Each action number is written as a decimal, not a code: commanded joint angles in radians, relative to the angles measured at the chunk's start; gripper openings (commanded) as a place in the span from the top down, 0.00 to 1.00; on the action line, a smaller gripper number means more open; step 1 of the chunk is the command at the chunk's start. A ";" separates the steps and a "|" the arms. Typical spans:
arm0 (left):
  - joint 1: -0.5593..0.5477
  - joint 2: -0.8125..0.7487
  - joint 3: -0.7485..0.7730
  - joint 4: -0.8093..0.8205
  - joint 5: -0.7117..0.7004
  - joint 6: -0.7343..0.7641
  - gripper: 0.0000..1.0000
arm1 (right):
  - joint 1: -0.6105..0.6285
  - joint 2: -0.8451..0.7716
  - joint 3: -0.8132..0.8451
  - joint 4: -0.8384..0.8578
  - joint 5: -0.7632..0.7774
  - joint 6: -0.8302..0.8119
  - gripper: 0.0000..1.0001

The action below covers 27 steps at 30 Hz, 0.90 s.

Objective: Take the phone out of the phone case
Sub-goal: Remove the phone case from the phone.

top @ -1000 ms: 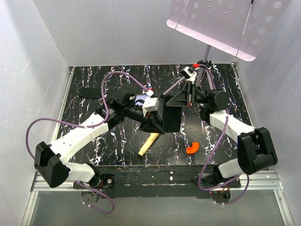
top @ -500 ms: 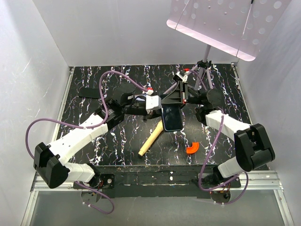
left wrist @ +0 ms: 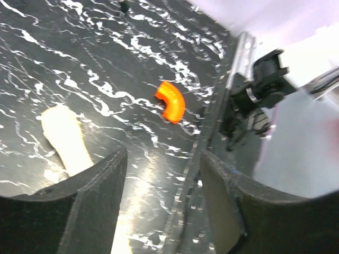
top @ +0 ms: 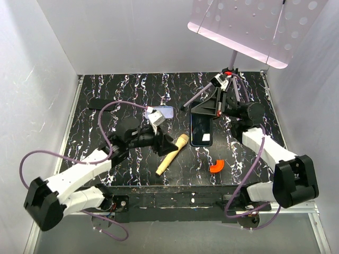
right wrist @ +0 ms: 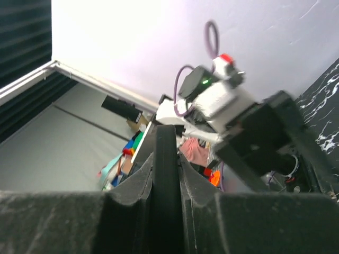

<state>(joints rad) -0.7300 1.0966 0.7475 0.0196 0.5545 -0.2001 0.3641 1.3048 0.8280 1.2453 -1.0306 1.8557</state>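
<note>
The phone (top: 201,130), a black glossy slab, is held up in the air right of the table's middle. My right gripper (top: 205,112) is shut on its far end. In the right wrist view the phone (right wrist: 165,180) shows edge-on, pinched in the right gripper (right wrist: 165,159). The lavender phone case (top: 162,112) lies apart on the table, left of the phone and beside my left wrist. My left gripper (top: 168,144) stands open and holds nothing, left of the phone. The left wrist view has only tabletop in the left gripper (left wrist: 163,159).
A wooden stick (top: 172,154) lies between the arms, and its end (left wrist: 66,142) shows past the left finger. An orange curved piece (top: 216,167) (left wrist: 170,100) sits near the front edge. A dull black flat rectangle (top: 100,104) lies far left. A lamp stand (top: 231,74) rises at the back right.
My left gripper has opened, let go of the phone and drawn back to the left. The right gripper has carried the phone a little to the right and still grips it.
</note>
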 commanded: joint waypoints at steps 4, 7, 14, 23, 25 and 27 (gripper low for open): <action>0.003 -0.214 -0.115 0.363 0.085 -0.563 0.30 | -0.037 0.135 -0.036 0.325 0.168 0.195 0.99; 0.004 -0.181 -0.146 0.565 0.065 -0.729 0.32 | -0.036 0.126 -0.058 0.292 0.199 0.183 0.99; -0.015 -0.055 -0.151 0.784 0.007 -0.883 0.42 | -0.033 0.011 -0.101 0.056 0.225 0.042 0.99; -0.022 0.005 -0.116 0.855 0.001 -0.909 0.47 | -0.024 -0.021 -0.102 -0.006 0.225 0.007 0.99; -0.029 0.006 -0.111 0.843 -0.001 -0.904 0.44 | -0.024 -0.015 -0.101 0.005 0.228 0.011 0.99; -0.035 0.005 -0.108 0.821 -0.004 -0.898 0.46 | -0.022 -0.010 -0.099 0.013 0.230 0.017 0.99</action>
<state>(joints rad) -0.7494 1.1065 0.6067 0.8188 0.5594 -1.0966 0.3378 1.3045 0.7177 1.2091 -0.8421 1.8629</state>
